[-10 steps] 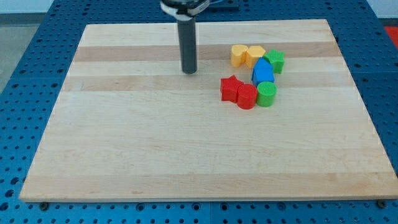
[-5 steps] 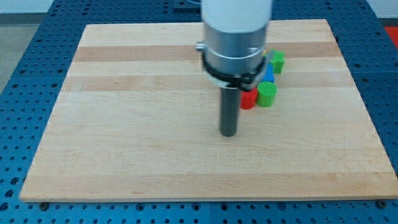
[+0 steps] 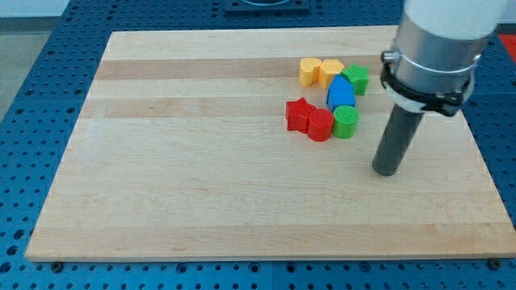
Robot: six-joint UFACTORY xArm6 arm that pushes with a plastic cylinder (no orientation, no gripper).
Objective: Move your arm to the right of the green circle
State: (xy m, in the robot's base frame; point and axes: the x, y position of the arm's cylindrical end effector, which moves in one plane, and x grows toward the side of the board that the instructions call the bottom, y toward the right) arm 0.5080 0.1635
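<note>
The green circle (image 3: 346,122) lies on the wooden board (image 3: 201,177) at the lower right end of a cluster of blocks. My tip (image 3: 386,171) rests on the board to the right of and below the green circle, apart from it. Touching the green circle on its left is a red round block (image 3: 320,126), with a red star-like block (image 3: 298,113) further left. A blue block (image 3: 341,95) sits just above the green circle.
Above the blue block are two yellow blocks (image 3: 320,72) and another green block (image 3: 356,79). The arm's grey body (image 3: 435,44) hangs over the board's upper right. Blue perforated table (image 3: 32,80) surrounds the board.
My tip has moved from the board's upper middle, down past the red blocks, then right to a spot lower right of the green circle. The blocks have not moved.
</note>
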